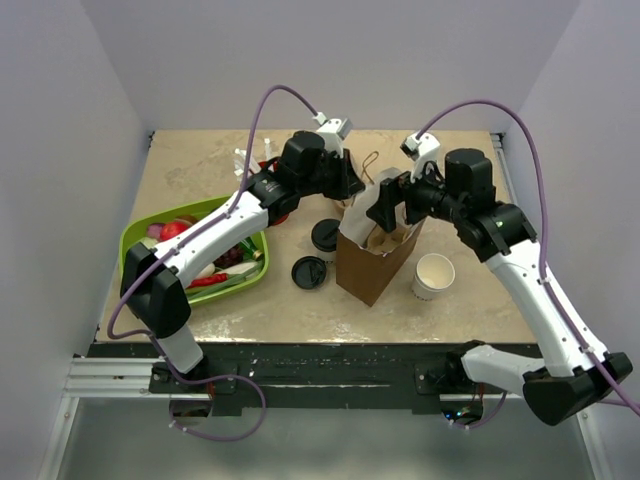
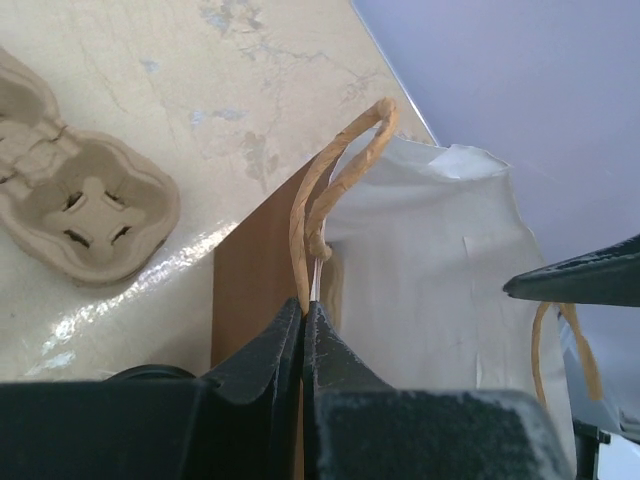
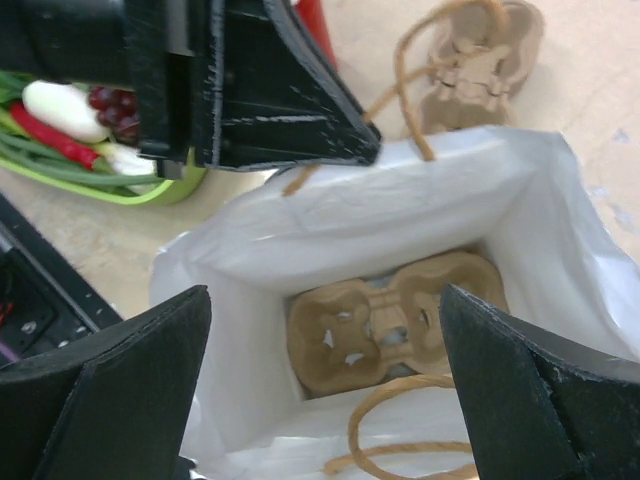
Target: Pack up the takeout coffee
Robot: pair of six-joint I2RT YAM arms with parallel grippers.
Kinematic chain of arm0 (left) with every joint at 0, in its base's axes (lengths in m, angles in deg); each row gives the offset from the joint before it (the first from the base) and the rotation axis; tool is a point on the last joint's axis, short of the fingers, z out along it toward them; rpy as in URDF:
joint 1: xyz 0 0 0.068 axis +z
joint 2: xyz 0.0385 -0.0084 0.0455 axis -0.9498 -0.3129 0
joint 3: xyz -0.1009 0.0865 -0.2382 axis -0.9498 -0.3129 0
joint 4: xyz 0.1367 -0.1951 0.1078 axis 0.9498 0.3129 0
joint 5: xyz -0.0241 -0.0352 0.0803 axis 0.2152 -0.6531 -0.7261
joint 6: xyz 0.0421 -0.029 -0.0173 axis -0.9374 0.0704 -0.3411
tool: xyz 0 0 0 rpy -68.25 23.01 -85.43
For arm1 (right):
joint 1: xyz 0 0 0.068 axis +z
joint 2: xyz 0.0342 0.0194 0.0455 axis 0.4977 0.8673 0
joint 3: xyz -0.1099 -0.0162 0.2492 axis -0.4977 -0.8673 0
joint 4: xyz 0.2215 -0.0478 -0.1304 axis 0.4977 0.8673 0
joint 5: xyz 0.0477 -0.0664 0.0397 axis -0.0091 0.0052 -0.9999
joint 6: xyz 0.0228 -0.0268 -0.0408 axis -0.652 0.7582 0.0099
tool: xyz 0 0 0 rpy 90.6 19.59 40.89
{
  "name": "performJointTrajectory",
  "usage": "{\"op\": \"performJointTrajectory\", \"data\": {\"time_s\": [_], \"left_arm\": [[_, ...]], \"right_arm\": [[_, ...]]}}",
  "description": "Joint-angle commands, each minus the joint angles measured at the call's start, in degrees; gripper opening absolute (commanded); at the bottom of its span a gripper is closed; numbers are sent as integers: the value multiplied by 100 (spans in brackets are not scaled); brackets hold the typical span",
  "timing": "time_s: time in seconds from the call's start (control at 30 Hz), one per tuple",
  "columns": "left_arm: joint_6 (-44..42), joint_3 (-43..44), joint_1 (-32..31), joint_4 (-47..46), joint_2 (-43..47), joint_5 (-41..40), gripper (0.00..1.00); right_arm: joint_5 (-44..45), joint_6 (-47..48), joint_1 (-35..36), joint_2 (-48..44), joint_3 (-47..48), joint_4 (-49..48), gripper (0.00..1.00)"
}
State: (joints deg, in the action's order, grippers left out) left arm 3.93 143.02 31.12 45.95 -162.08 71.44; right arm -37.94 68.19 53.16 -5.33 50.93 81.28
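The takeout coffee (image 1: pixel 325 237), a white cup with a black lid, stands on the table just left of the brown paper bag (image 1: pixel 375 258). My left gripper (image 1: pixel 352 186) is shut on the bag's far-left rim by its twine handle (image 2: pixel 335 190), as the left wrist view (image 2: pixel 303 312) shows. My right gripper (image 1: pixel 386 206) is open and empty above the bag's mouth (image 3: pixel 322 300). Inside the white-lined bag (image 3: pixel 400 210) a cardboard cup carrier (image 3: pixel 395 320) lies flat at the bottom.
A loose black lid (image 1: pixel 309 272) lies in front of the coffee. A lidless white cup (image 1: pixel 433 275) stands right of the bag. A green tray (image 1: pixel 140 240) of vegetables is at the left. A second cardboard carrier (image 2: pixel 75 205) lies behind the bag.
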Motion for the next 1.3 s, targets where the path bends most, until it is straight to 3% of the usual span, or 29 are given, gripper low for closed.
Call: {"op": "performJointTrajectory", "data": {"time_s": [0.0, 0.17, 0.47, 0.67, 0.83, 0.87, 0.9, 0.97, 1.0, 1.07, 1.1, 1.27], "left_arm": [[415, -61, -66, 107, 320, -774, 0], [960, -210, -181, 169, 470, -1705, 0], [1505, -263, -242, 143, 461, -2058, 0], [2156, -351, -330, 11, 435, -2471, 0], [2166, -342, -383, -165, 400, -2454, 2], [2070, -316, -409, -130, 400, -2489, 7], [2043, -299, -418, -95, 400, -2515, 20], [1947, -316, -418, -77, 487, -2524, 34], [1903, -342, -418, -95, 514, -2533, 48], [1797, -386, -418, -112, 628, -2542, 59], [1745, -378, -418, -104, 663, -2533, 71], [1270, -342, -436, 19, 1014, -2305, 99]], "right_arm": [[878, -311, 16, -164, 140, -122, 98], [1882, -768, 7, -506, 123, -691, 98], [3014, -1507, 7, -1262, -316, -1765, 98], [3482, -1797, 7, -1491, -229, -1547, 98], [3825, -1939, 7, -1369, -44, -1054, 98], [3826, -1842, 7, -1368, -61, -1028, 98], [3852, -1685, 7, -1360, -88, -1019, 98], [3904, -1578, 7, -1360, -105, -984, 98], [3913, -1508, 7, -1368, -123, -983, 98], [3861, -1333, 7, -1386, -141, -984, 98], [3878, -1253, 16, -1386, -149, -966, 98], [3888, -1043, 7, -1483, -228, -1010, 98]]}}
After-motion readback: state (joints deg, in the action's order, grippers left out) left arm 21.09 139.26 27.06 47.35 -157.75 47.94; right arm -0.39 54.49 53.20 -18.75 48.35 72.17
